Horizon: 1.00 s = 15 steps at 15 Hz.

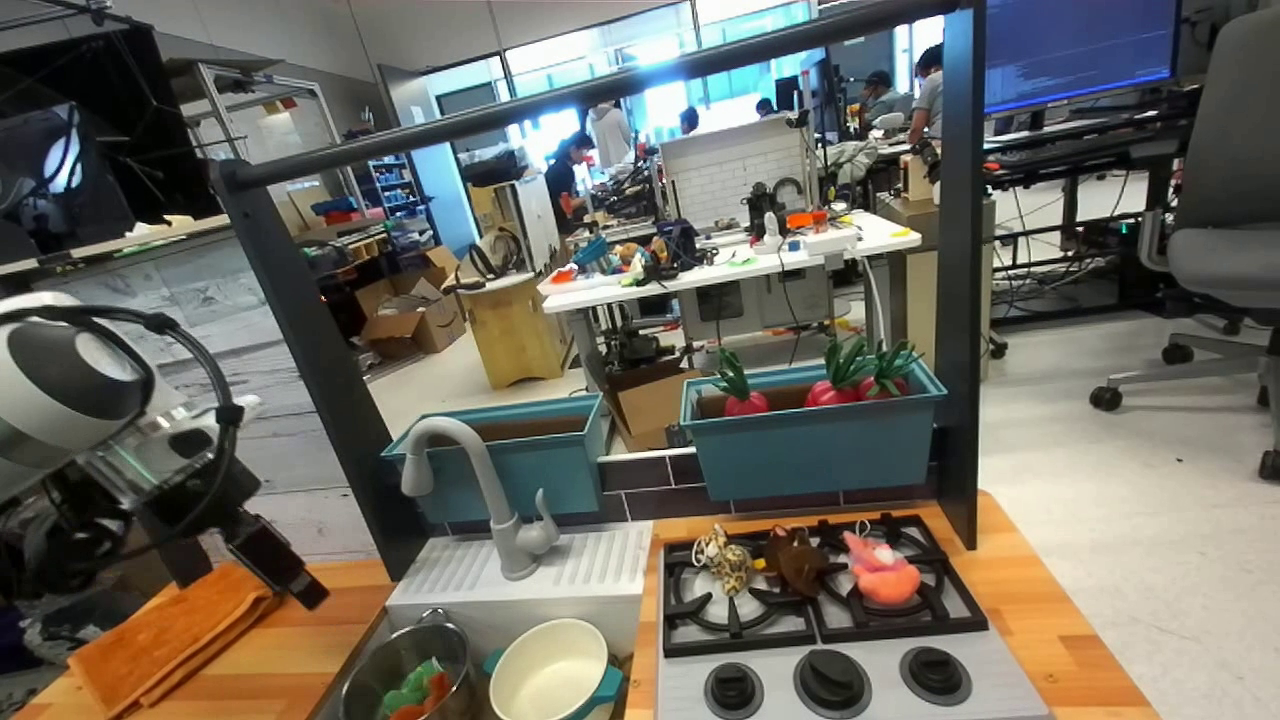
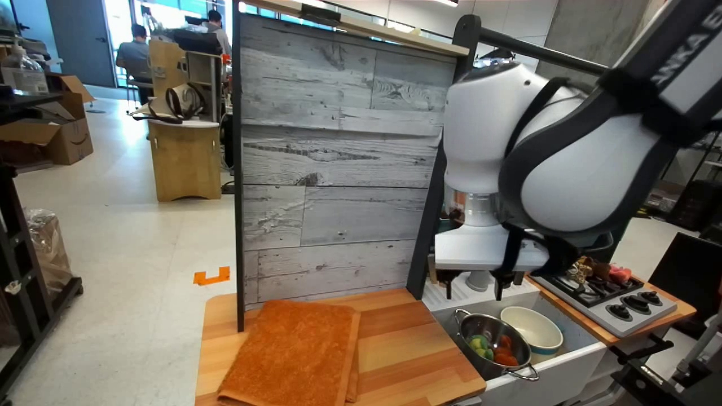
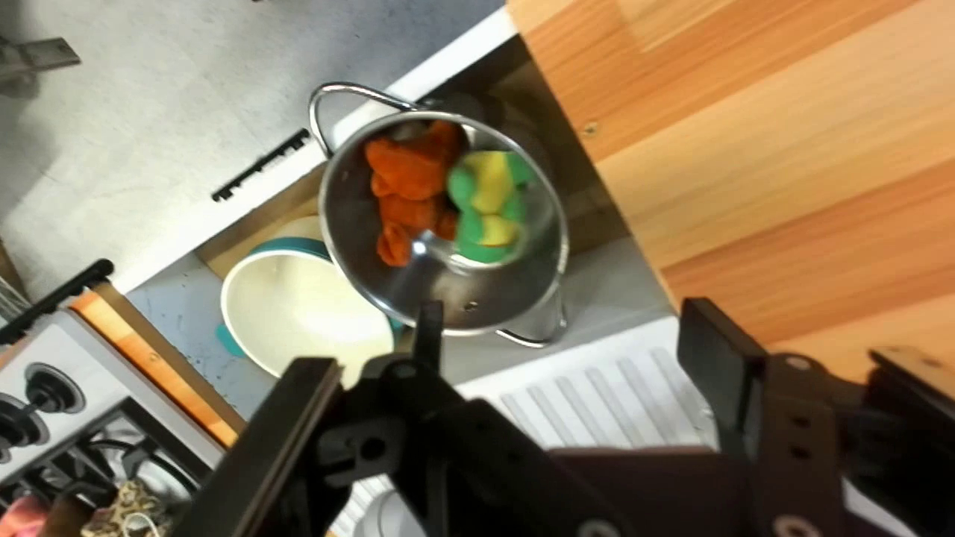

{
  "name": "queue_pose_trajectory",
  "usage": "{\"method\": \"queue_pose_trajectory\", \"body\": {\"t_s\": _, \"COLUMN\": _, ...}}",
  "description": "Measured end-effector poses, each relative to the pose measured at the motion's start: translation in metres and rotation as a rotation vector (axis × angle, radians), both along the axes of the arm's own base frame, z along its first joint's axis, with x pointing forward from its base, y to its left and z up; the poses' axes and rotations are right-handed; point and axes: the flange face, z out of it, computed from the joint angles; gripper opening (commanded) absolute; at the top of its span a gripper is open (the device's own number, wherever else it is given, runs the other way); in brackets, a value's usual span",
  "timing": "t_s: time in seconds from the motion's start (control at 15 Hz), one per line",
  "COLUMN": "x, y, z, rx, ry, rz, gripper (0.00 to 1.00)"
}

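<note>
Suspends arm (image 2: 479, 141) in bent pose, with pincer (image 2: 474, 293) aimed downward; stands released, jaws well apart, grasping nothing; hangs higher than metal pot (image 3: 399, 287), seated in sink (image 1: 500, 608) with orange toy (image 3: 410, 179) inside.

It looked like a robotics lab: a robot arm (image 2: 474, 132) hung by a mock kitchen (image 1: 958, 300) with a wooden counter (image 1: 1035, 610), a faucet (image 1: 518, 555) and a stove (image 1: 778, 688) with 3 knobs (image 1: 832, 680); around were a cluttered white table (image 1: 880, 238), cardboard boxes (image 2: 73, 141), an office chair (image 1: 1235, 250), a big screen (image 1: 1080, 50) and several people (image 2: 135, 56).
</note>
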Motion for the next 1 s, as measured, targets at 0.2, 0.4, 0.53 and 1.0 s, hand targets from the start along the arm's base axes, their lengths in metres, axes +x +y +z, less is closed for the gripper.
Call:
{"method": "queue_pose_trajectory", "body": {"t_s": 0.2, "x": -0.030, "y": 0.041, "z": 0.046, "rx": 0.072, "ry": -0.108, "rz": 0.131, "gripper": 1.00}}
{"method": "queue_pose_trajectory", "body": {"t_s": 0.4, "x": -0.049, "y": 0.077, "z": 0.073, "rx": 0.145, "ry": -0.168, "rz": 0.223, "gripper": 1.00}}
{"method": "queue_pose_trajectory", "body": {"t_s": 0.53, "x": -0.050, "y": 0.076, "z": 0.070, "rx": 0.140, "ry": -0.164, "rz": 0.221, "gripper": 1.00}}
{"method": "queue_pose_trajectory", "body": {"t_s": 1.0, "x": -0.031, "y": 0.068, "z": 0.065, "rx": 0.271, "ry": -0.143, "rz": 0.344, "gripper": 1.00}}
